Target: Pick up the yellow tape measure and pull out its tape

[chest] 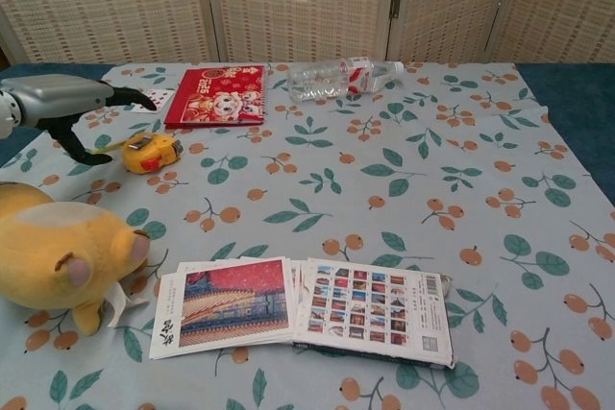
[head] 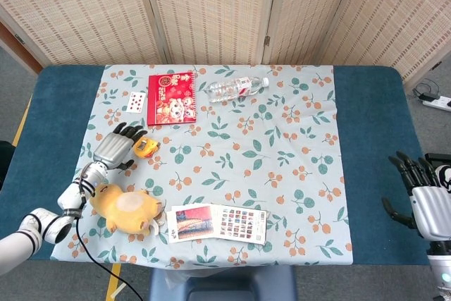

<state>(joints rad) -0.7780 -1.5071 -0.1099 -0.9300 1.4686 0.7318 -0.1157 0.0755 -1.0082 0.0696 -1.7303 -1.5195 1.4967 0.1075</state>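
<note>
Woven screens behind; blue tabletop (head: 366, 103) under a leaf-print cloth (head: 282, 153). Left robot hand (head: 113, 151), fingers spread and holding nothing, just left of the yellow tape measure (head: 145, 147); no contact visible. Short length of tape (chest: 101, 152) lying out beneath that hand. Yellow plush toy (head: 125, 208) nearer the front edge. Right robot hand (head: 421, 199) spread wide, well apart at the tabletop's right edge.
</note>
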